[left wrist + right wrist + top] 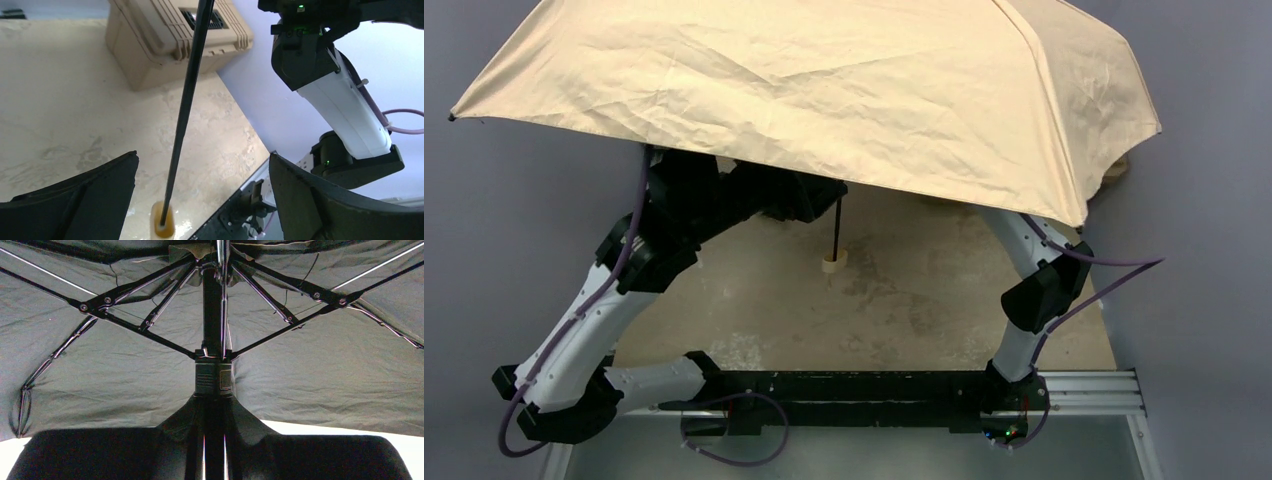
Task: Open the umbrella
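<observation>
wide, creased beige fabric umbrella (824, 90)

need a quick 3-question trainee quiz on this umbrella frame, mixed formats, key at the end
1. True or false: the beige fabric folding umbrella has its canopy fully spread.
2. Pick one. The right end effector is: A) open, B) shut on the umbrella's thin black shaft, C) out of every view.
3. Fill in: the left end effector stands ____, with the shaft running between its fingers untouched.

Key: 1 true. 2 B. 3 open.
</observation>
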Controlling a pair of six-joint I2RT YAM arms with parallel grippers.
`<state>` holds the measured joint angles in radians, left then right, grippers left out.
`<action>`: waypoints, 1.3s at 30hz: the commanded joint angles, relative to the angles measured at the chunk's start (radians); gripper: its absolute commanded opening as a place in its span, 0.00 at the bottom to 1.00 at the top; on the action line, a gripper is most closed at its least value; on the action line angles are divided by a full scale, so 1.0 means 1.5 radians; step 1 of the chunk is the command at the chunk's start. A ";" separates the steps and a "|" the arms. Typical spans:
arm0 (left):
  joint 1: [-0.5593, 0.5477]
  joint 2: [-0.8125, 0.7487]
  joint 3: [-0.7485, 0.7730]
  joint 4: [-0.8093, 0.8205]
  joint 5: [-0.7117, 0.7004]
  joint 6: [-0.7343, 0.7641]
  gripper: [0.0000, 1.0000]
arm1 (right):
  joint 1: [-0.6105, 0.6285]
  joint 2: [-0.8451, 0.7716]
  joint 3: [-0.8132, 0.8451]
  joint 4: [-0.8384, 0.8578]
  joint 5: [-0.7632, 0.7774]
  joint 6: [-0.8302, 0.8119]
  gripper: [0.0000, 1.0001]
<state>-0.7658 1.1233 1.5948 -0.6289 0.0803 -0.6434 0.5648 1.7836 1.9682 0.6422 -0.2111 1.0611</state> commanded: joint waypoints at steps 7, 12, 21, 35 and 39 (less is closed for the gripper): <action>0.003 -0.116 -0.084 -0.088 -0.144 0.069 1.00 | -0.092 -0.010 0.106 -0.121 -0.023 -0.167 0.00; 0.004 -0.198 -0.140 -0.174 -0.196 0.071 1.00 | -0.140 -0.023 0.110 -0.188 -0.019 -0.268 0.00; 0.004 -0.333 -0.134 -0.401 -0.414 0.013 1.00 | -0.195 -0.089 0.010 -0.266 0.023 -0.463 0.00; 0.003 -0.309 0.003 -0.471 -0.475 0.065 1.00 | -0.262 -0.268 -0.334 -0.206 0.078 -0.555 0.00; 0.003 -0.293 0.027 -0.444 -0.499 0.082 1.00 | -0.276 -0.328 -0.436 -0.159 0.091 -0.565 0.00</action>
<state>-0.7658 0.6506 1.5909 -1.3350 -0.6083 -0.5709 0.1658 1.3975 1.3998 0.2409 -0.1215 0.2523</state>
